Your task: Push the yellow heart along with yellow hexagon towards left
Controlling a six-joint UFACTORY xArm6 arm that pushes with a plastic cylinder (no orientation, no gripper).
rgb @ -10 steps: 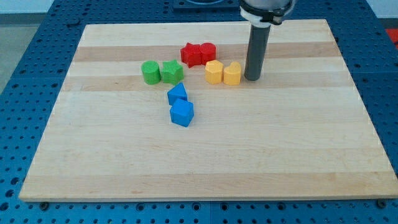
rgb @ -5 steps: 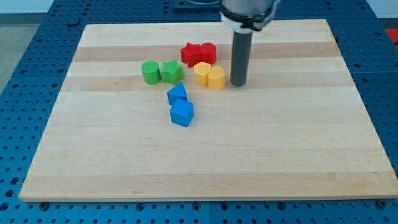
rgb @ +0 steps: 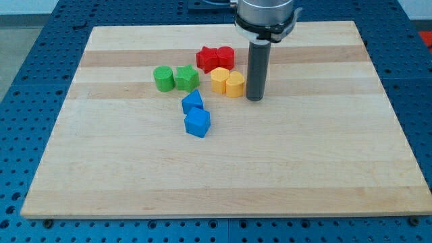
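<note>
Two yellow blocks sit side by side near the board's middle top: the yellow hexagon (rgb: 219, 79) on the left and the yellow heart (rgb: 235, 85) on the right, touching each other. My tip (rgb: 254, 98) stands just to the right of the yellow heart, very close to it or touching it. The hexagon lies just below the red blocks.
Two red blocks (rgb: 214, 57) sit just above the yellow pair. A green round block (rgb: 163, 78) and a green block (rgb: 186, 78) lie to the left. A blue block (rgb: 192, 102) and a blue cube (rgb: 198, 123) lie below-left. The wooden board (rgb: 223, 169) rests on a blue perforated table.
My tip moved left, pushing both yellow blocks left to beneath the red blocks. In the last half second it shifted slightly left and down; the yellow blocks barely moved.
</note>
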